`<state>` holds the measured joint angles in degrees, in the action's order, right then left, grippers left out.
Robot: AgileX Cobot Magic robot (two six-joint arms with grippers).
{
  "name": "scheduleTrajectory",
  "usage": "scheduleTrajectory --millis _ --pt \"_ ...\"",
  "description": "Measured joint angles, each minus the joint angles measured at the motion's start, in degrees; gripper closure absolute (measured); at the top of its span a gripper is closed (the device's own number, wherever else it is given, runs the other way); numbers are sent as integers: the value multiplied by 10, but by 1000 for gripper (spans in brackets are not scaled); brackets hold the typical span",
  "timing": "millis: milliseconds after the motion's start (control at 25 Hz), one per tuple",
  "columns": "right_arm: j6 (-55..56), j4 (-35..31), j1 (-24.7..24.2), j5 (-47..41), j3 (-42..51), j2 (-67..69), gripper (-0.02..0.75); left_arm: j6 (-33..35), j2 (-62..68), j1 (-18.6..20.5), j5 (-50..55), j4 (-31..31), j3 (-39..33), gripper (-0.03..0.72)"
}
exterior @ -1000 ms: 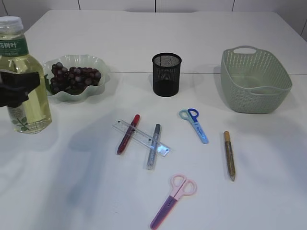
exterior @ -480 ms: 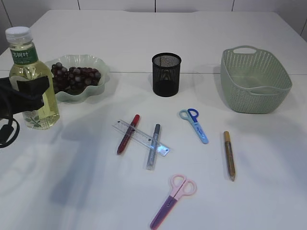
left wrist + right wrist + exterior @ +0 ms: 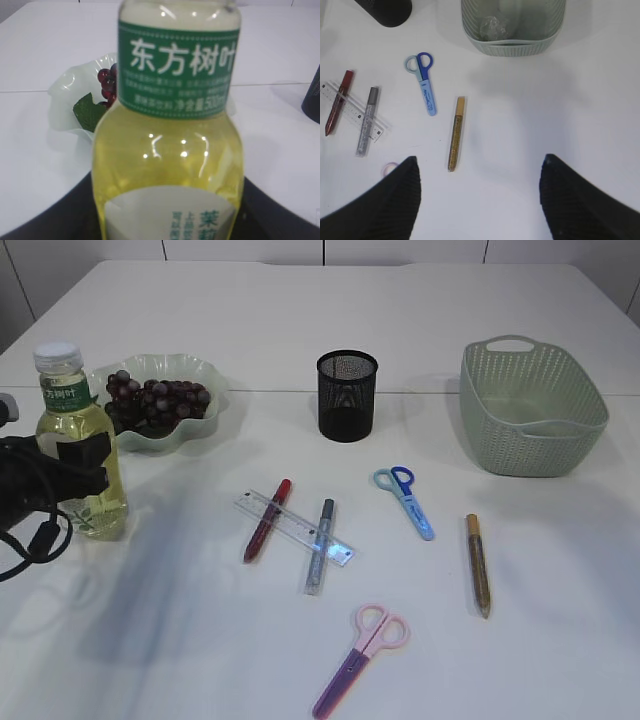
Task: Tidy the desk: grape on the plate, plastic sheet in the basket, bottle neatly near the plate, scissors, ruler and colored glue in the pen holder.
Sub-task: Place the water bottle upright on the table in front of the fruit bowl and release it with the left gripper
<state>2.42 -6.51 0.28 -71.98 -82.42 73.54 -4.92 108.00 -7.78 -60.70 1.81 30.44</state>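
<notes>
Green basket (image 3: 533, 410) sits up ahead of the right claw (image 3: 477, 200), crumpled plastic sheet (image 3: 491, 25) already inside. Right claw's spread wide, nothing in it, gold glue pen (image 3: 455, 133) just ahead. Left claw (image 3: 70, 472) is pinching the tea bottle (image 3: 79, 443) upright, grape plate (image 3: 160, 400) right behind.

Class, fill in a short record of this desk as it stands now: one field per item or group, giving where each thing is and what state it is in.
bottle: upright beside the plate, gripped by the left end effector
plate: holds grapes
pen holder: upright, nothing seen sticking out
basket: plastic sheet inside
ruler: lies across the red glue pen and silver glue pen
gold glue pen: alone on the table
blue scissors, pink scissors: flat on the table
right end effector: open, empty
</notes>
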Motion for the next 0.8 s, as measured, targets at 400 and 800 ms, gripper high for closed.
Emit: scheduleTrajectory --millis 400,800 --pt "-6 13 0 0 0 0 163 3 58 0 -2 0 66 280" --pt "-7 18 0 0 0 0 163 4 77 0 -5 -1 81 280"
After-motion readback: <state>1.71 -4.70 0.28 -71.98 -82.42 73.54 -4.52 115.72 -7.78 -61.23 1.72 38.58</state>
